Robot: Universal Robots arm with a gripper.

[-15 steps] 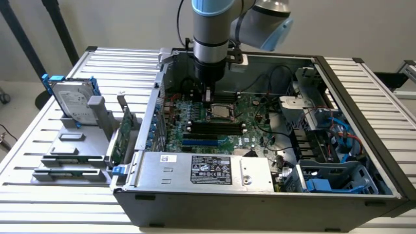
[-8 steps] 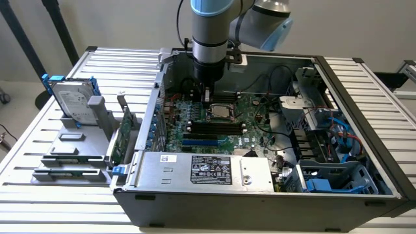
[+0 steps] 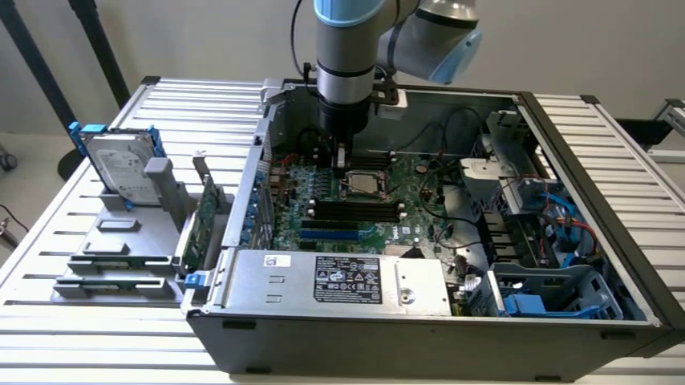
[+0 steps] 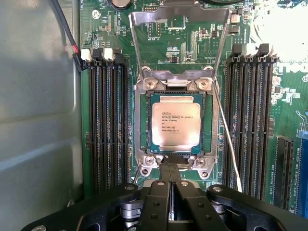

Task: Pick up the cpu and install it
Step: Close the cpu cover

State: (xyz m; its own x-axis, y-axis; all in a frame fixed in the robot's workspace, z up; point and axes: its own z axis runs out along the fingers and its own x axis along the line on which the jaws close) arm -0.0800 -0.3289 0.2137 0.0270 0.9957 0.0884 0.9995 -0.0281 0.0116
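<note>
Closed claw (image 4: 168,167) beside Intel Xeon cpu (image 4: 175,122)

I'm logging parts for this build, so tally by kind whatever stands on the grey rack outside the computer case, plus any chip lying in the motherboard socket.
Silver hard drive with blue side rails: 1
Long green circuit card: 1
Small square cpu with a shiny silver-grey metal top: 1
Thin memory stick: 2
Total: 5
</note>
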